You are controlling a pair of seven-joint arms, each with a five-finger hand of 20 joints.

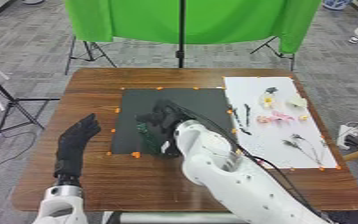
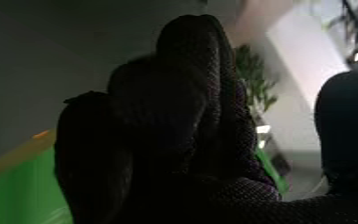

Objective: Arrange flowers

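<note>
One green sprig [image 1: 146,135] is held above the black sheet [image 1: 135,102], in the right hand [image 1: 165,114]. This hand is closed, and the left hand [image 1: 72,141] is presenting extended, released fingers. Flowers [image 1: 281,117] are occupying the white sheet [image 1: 246,86].

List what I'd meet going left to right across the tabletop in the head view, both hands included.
Left hand, right hand, dark twigs, white flower with a yellow centre, cream flower.

Flowers [image 1: 282,118] on paper [image 1: 255,145], right of mat [image 1: 211,97]
</note>
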